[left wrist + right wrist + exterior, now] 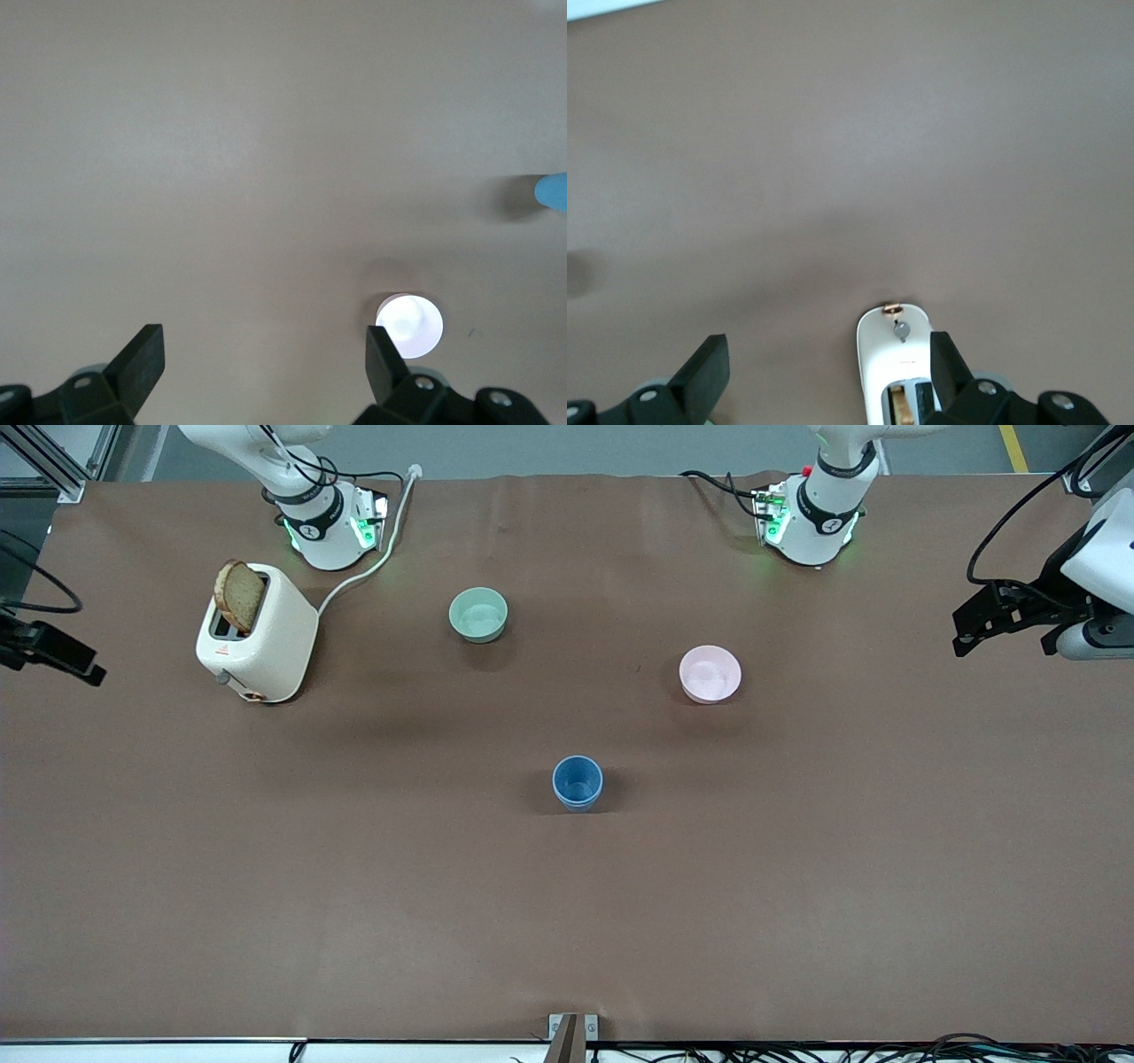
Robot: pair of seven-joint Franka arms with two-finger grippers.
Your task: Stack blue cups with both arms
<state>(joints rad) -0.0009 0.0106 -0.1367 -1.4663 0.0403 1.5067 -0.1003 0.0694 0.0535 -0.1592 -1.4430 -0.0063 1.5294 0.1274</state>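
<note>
A blue cup stands upright mid-table, nearer to the front camera than both bowls. A second rim line shows just under its lip, as if one cup sits inside another; no separate second blue cup is in view. Its edge shows in the left wrist view. My left gripper hangs open and empty over the left arm's end of the table; in its own view bare table lies between the fingers. My right gripper hangs open and empty over the right arm's end of the table, beside the toaster; it also shows in its own view.
A white toaster with a bread slice stands toward the right arm's end, its cord running to the base. A pale green bowl and a pink bowl stand farther from the front camera than the cup. The pink bowl also shows in the left wrist view.
</note>
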